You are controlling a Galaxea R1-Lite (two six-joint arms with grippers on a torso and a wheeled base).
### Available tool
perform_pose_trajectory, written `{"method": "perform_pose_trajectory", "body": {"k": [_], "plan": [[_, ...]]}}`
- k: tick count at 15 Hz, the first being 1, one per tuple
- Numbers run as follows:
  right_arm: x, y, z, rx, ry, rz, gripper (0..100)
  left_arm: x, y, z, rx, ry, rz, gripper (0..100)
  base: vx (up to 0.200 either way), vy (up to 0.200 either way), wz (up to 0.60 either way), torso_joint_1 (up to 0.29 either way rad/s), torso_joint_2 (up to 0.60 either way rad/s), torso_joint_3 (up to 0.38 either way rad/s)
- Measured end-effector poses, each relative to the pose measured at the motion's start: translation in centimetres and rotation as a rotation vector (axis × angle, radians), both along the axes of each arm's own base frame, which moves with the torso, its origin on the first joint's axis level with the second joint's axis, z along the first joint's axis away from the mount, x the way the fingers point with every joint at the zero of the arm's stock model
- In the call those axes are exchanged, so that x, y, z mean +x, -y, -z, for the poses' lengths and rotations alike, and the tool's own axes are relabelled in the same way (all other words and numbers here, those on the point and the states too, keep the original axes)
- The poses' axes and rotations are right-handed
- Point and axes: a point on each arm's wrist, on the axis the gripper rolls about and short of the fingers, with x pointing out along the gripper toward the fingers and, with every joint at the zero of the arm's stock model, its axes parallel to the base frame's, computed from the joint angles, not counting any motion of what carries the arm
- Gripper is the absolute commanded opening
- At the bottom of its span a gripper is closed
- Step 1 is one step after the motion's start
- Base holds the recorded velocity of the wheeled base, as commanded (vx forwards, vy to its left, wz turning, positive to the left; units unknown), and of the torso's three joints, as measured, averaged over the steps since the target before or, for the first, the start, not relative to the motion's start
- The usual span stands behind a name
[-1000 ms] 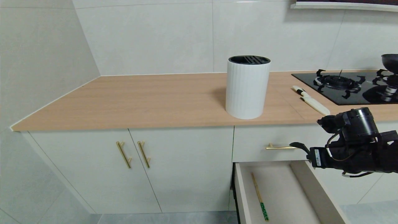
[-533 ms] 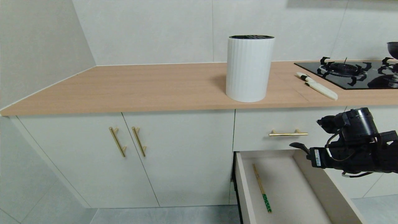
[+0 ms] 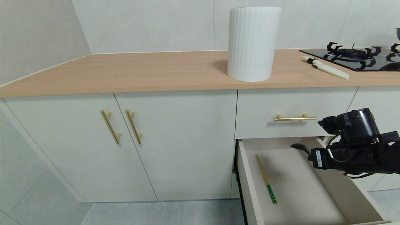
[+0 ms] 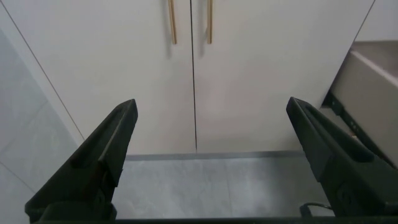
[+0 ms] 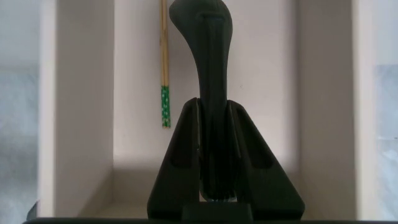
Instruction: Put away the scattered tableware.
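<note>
We see bamboo chopsticks (image 3: 266, 183) with green tips already lying in the open pale drawer (image 3: 247, 187), at 8 o'clock from our right gripper (image 3: 298, 146), which hangs over the drawer with jaws closed on a black spoon. Our left gripper (image 4: 211, 107) has jaws wide and empty, facing cream cabinet doors (image 4: 249, 74). A white knife (image 3: 326, 67) lies on the wooden bench (image 3: 140, 68), 3 o'clock of the white ribbed cylindrical holder (image 3: 253, 43). We judge the chopstick step done; next calls for putting the held spoon in the drawer

The chopsticks (image 3: 265, 178) are pale bamboo with green, white-dotted ends. The holder (image 3: 252, 43) is white with fine vertical ribs. The tabletop (image 3: 140, 70) is light wood-grain, and the cabinet handles (image 3: 110, 126) are gold.
</note>
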Motion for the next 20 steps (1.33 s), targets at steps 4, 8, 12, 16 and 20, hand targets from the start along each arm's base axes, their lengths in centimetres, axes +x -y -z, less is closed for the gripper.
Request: {"method": "perform_pose_trajectory", "body": {"k": [4, 8, 12, 16, 20], "plan": [[0.1, 0.0, 0.3, -0.002, -0.009, 0.0, 0, 0.0, 0.0, 0.0, 0.0, 0.0, 0.0, 100, 0.0, 0.0, 0.0, -0.005, 0.02, 0.008], [0.9, -0.3, 1.2, -0.003, -0.018, -0.006, 0, 0.0, 0.0, 0.0, 0.0, 0.001, 0.0, 100, 0.0, 0.0, 0.0, 0.0, 0.0, 0.0], [2.7, -1.0, 3.7, 0.001, 0.0, -0.01, 0, 0.0, 0.0, 0.0, 0.0, 0.0, 0.0, 100, 0.0, 0.0, 0.0, 0.0, 0.0, 0.0], [4.6, -1.5, 7.5, -0.018, -0.026, 0.006, 0, 0.0, 0.0, 0.0, 0.0, 0.001, 0.0, 100, 0.0, 0.0, 0.0, 0.0, 0.0, 0.0], [6.1, -1.8, 11.3, -0.058, -0.032, 0.043, 0, 0.0, 0.0, 0.0, 0.0, 0.001, 0.0, 100, 0.0, 0.0, 0.0, 0.0, 0.0, 0.0]]}}
